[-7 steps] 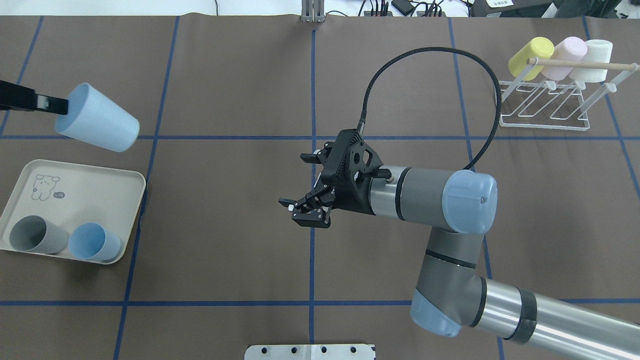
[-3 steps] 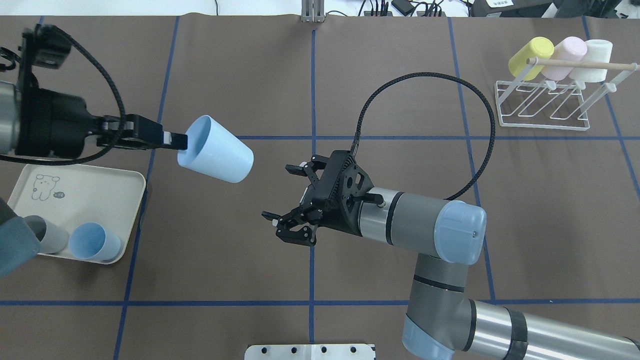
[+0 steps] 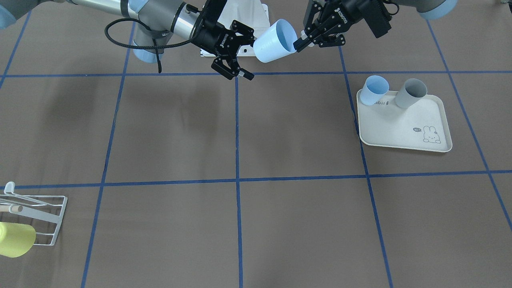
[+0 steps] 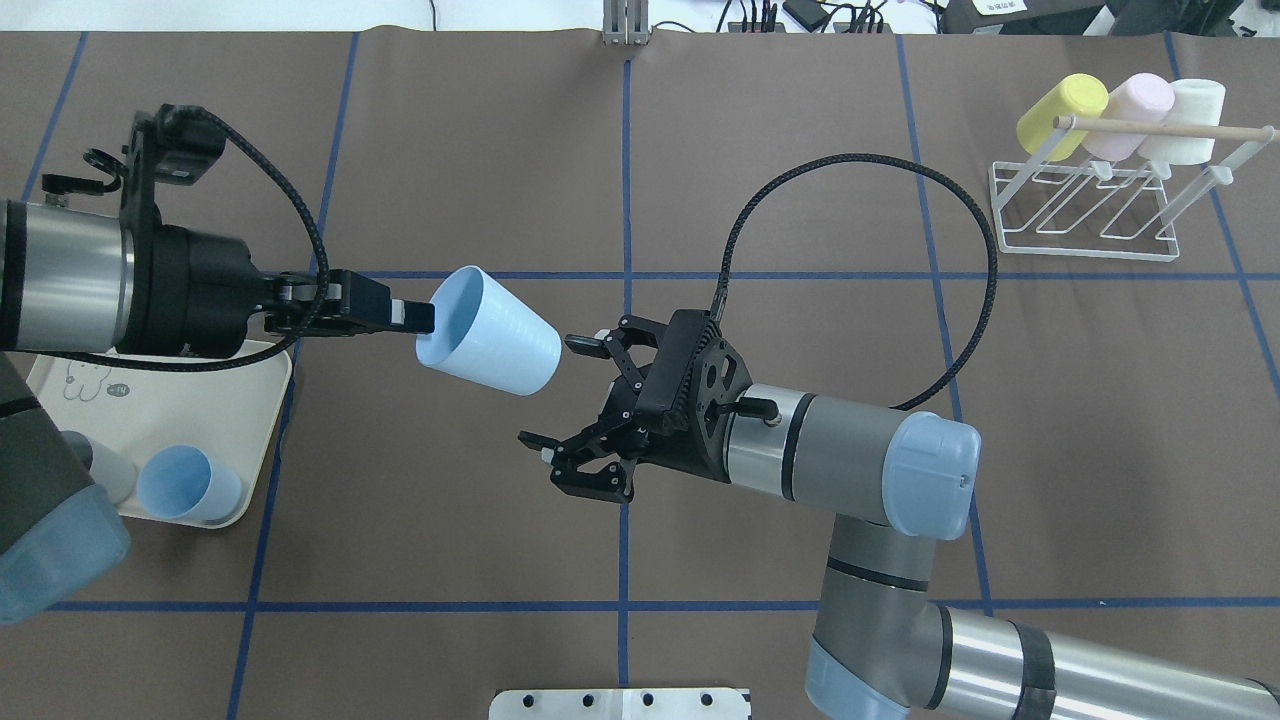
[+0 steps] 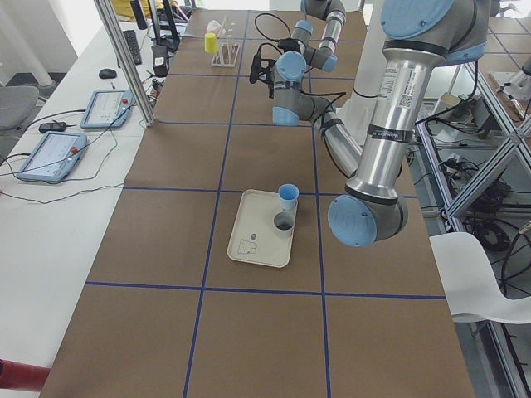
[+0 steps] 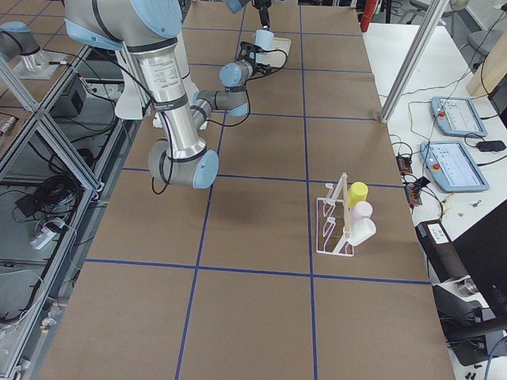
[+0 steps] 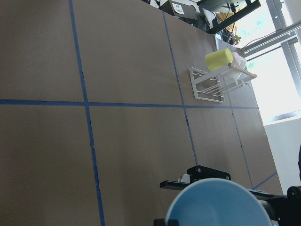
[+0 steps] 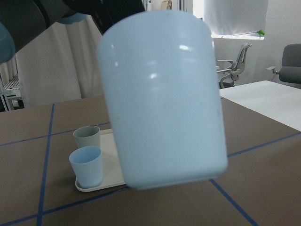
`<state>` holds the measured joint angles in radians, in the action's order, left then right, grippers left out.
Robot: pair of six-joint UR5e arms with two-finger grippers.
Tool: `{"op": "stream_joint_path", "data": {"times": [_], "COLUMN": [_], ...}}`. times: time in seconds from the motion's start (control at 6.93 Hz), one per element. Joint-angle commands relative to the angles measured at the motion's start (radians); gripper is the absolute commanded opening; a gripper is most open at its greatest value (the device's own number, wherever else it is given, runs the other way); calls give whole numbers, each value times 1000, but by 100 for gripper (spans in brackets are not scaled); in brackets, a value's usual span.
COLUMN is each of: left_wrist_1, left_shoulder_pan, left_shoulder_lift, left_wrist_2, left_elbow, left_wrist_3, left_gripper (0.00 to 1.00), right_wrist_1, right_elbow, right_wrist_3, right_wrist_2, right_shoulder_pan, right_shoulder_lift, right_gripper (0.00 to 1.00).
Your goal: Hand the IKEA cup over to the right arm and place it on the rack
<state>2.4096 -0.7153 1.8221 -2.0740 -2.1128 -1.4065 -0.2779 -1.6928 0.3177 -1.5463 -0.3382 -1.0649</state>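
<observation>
Overhead exterior: left gripper pinches the rim of a pale blue tapered plastic cup held in mid-air, base pointing toward 4 o'clock. Right gripper, spread wide, sits just beside that base. Since 0.4 seconds ago, the gap has closed. White wire rack stands far off at 2 o'clock.

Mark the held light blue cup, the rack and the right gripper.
light blue cup (image 4: 490, 332): overhead view, middle of its side wall.
rack (image 4: 1088, 254): overhead view, near base wire.
right gripper (image 4: 553, 391): overhead view, midway between its open fingertips.
</observation>
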Motion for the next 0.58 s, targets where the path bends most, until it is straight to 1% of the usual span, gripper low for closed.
{"op": "stream_joint_path", "data": {"times": [0.0, 0.43], "left_wrist_1": [-1, -3], "left_shoulder_pan": [37, 53], "left_shoulder_lift": [0, -1], "left_wrist_2": [28, 28], "left_elbow": [7, 20], "left_wrist_3": [-3, -2], "left_gripper": [0, 0], "right_wrist_1": [5, 5], "right_elbow": [-5, -7], "right_wrist_3": [0, -2], "right_wrist_2": [0, 0], "right_shoulder_pan": [1, -1], "right_shoulder_lift": [2, 3], "right_gripper": [99, 99]}}
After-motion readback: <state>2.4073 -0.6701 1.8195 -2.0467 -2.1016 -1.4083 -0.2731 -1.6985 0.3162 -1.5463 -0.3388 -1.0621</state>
